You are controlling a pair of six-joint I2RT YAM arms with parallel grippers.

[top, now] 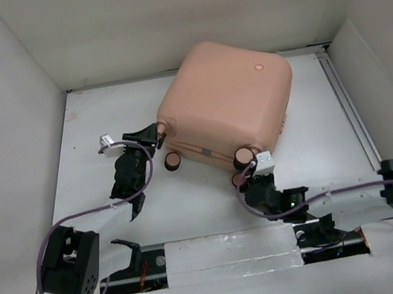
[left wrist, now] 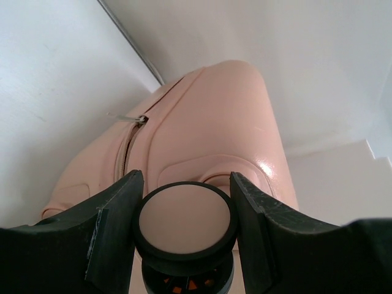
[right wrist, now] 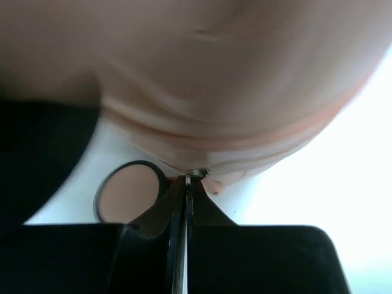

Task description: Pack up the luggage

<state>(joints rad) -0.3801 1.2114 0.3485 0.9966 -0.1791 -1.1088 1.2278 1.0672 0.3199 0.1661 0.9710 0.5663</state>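
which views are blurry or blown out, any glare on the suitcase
Right wrist view: the luggage is too close and soft, the frame's right side blown out white, the shut right end effector a dark shape. Left wrist view: sharp on the wheel in the left end effector, one small glare spot on the luggage. Top external view: evenly lit, in focus, soft shadows only.

Left arm stretched forward, left gripper (left wrist: 185, 190) fingers touching both sides of a luggage wheel (left wrist: 185, 223). Right arm folded leftward, right gripper (right wrist: 186, 184) jaws pressed fully together.
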